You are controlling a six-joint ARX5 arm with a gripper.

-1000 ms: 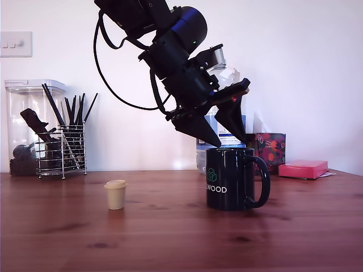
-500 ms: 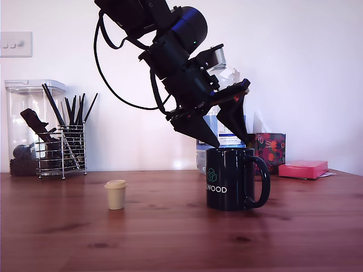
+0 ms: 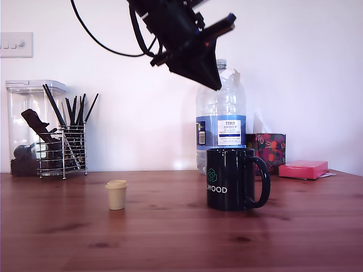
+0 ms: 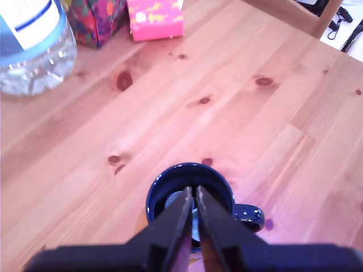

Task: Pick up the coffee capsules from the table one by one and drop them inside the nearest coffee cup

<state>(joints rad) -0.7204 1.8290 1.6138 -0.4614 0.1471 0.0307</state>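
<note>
Our gripper (image 3: 212, 79), jaws pressed together and empty, hangs high above the mug (image 3: 229, 179); the beige capsule (image 3: 116, 194) (upright) stands toward the exterior view's left

Coffee cup (image 3: 229, 179): glossy black, white "WOOD" lettering, teal hexagon logo. Capsule (image 3: 116, 194): cream-beige. Hand (image 4: 193, 199): black. Counter (image 3: 170, 238): reddish-brown wood, dark knots. Bottle (image 3: 221, 122): clear, blue-white label. Flat box (image 3: 302, 168): pink.

Water bottle (image 3: 221, 122), floral box (image 3: 270, 148), pink box (image 3: 303, 168) at back of desk (image 3: 170, 238); wire utensil caddy (image 3: 61, 150), clear canister (image 3: 25, 126) on exterior view's left.
</note>
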